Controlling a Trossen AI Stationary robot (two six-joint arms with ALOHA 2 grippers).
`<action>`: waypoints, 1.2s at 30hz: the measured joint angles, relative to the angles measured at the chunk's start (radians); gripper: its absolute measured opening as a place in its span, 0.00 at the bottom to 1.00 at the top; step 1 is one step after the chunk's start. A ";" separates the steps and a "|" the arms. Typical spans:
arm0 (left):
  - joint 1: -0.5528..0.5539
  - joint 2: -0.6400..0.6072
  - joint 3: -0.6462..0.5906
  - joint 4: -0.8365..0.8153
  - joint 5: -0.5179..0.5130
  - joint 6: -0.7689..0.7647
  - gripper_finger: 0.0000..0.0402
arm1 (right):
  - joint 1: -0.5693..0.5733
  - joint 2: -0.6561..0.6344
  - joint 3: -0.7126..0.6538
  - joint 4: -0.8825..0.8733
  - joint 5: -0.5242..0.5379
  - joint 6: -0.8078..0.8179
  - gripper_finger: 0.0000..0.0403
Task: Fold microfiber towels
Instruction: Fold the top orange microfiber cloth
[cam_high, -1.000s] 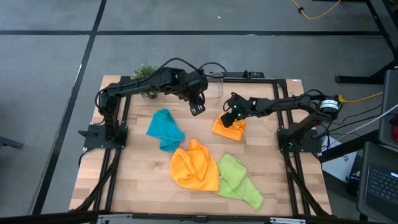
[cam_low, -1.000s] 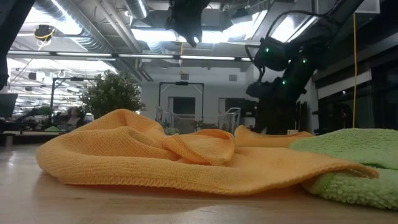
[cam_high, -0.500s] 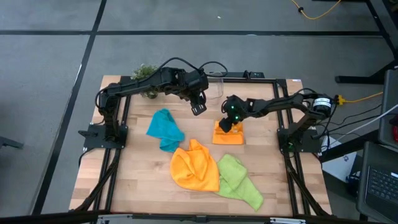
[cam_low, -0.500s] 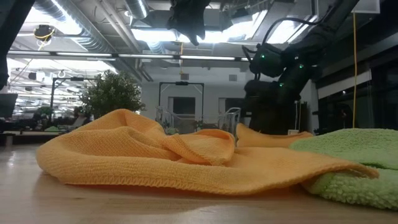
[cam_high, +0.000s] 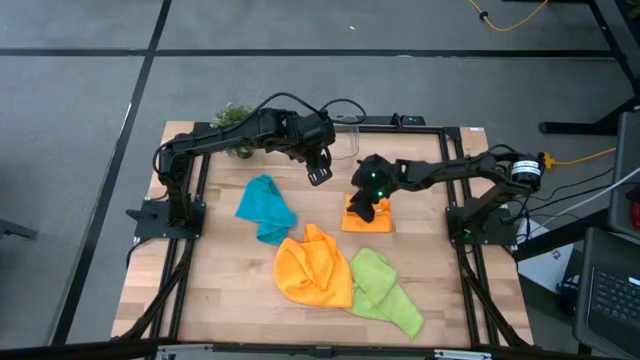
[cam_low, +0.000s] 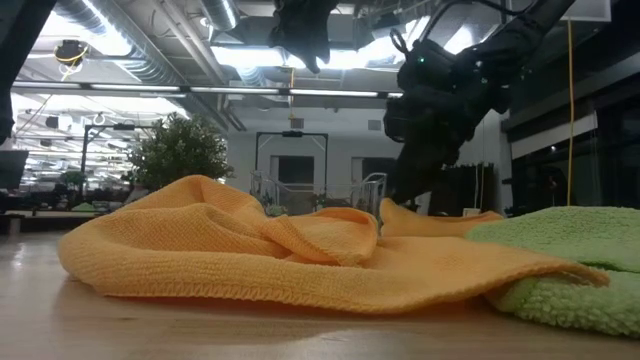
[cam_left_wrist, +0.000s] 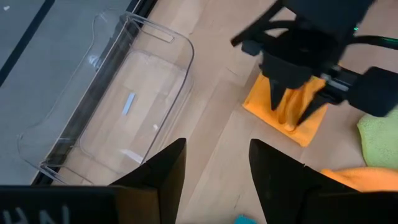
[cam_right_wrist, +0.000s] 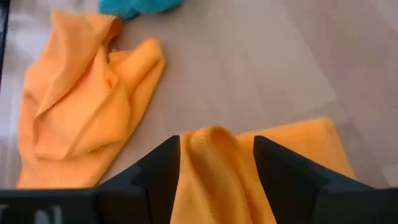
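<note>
While both arms reach over the worktop (cam_high: 230, 290), the scene reads:
Crumpled orange towel (cam_high: 312, 265): largest cloth, well clear of both tools, touching the lime green towel (cam_high: 385, 290).
Teal towel (cam_high: 265, 208): bunched, near the left tool.
Folded orange towel (cam_high: 368, 217): directly under the right tool.
Clear tub (cam_left_wrist: 118, 118): just beyond the left tool.
Right tool (cam_right_wrist: 216, 163): fingers apart, astride a raised ridge of the folded orange towel.
Left tool (cam_high: 318, 176): fingers apart, empty, above the worktop.
</note>
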 joint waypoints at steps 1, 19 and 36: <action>0.000 0.000 0.000 0.000 0.000 0.000 0.42 | 0.010 0.001 0.000 0.009 0.001 -0.019 0.51; 0.000 0.001 0.000 0.001 0.034 0.000 0.42 | 0.044 0.001 0.000 -0.058 0.094 -0.093 0.51; -0.034 0.224 0.000 0.186 0.336 0.069 0.42 | -0.040 -0.540 0.001 -0.624 0.191 0.080 0.51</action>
